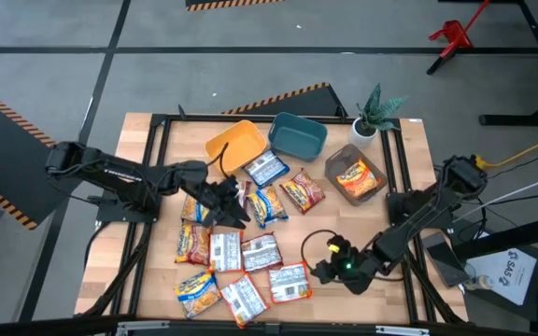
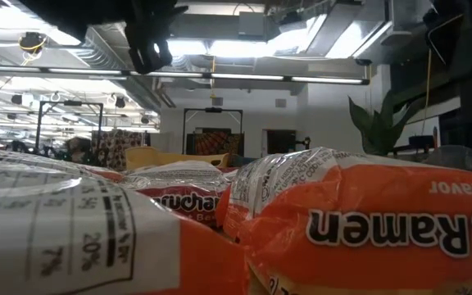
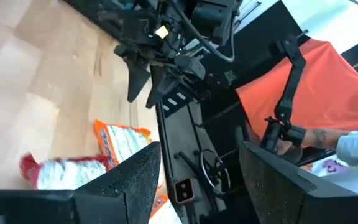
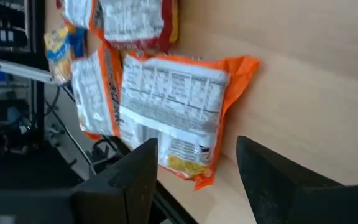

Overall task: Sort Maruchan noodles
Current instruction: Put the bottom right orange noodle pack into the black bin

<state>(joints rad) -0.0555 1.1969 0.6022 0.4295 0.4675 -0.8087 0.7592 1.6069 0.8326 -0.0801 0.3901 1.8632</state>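
Noodle packets (image 1: 241,257) lie before three bins (image 1: 292,140), one packet (image 1: 358,176) seemingly inside the rightmost.

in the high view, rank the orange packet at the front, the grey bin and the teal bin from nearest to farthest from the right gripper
Measured from the right gripper, low at the table's front right:
1. Orange packet: just to its left, at the front edge.
2. Grey bin: farther back on the right side, with one packet inside.
3. Teal bin: farthest, at the back middle, beside the yellow bin.
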